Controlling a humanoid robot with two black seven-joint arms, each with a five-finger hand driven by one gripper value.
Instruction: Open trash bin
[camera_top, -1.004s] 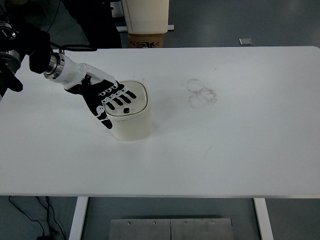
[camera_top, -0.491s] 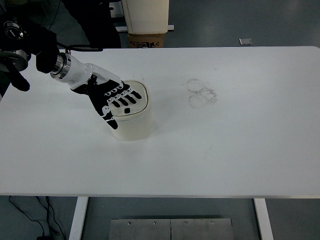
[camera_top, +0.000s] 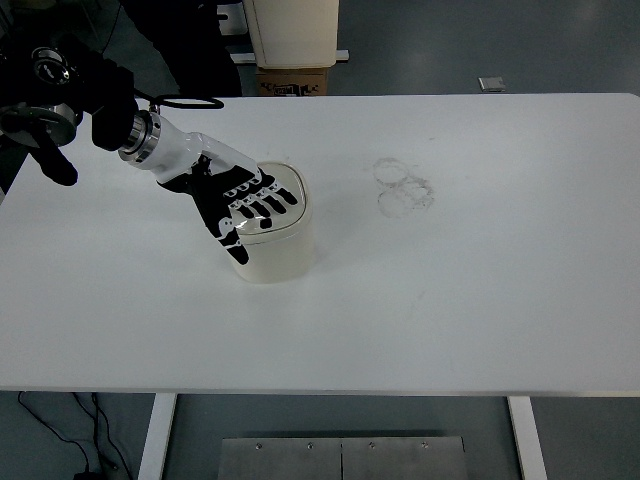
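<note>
Your left robot hand (camera_top: 245, 205) lies flat on the lid of the trash bin (camera_top: 272, 235), fingers spread, holding nothing. The bin stands on the white surface (camera_top: 480, 280), left of the middle of the frame. It looks like hard, smooth plastic and seems light, so it may slide or tip. Push gently, straight down, on the middle of the lid.

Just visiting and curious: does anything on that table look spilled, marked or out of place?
Only some faint ring-shaped smudges on the white table, right of the cream trash bin. Nothing looks spilled or damaged. The bin stands upright, lid down, with the robot's left hand spread flat on top.
</note>
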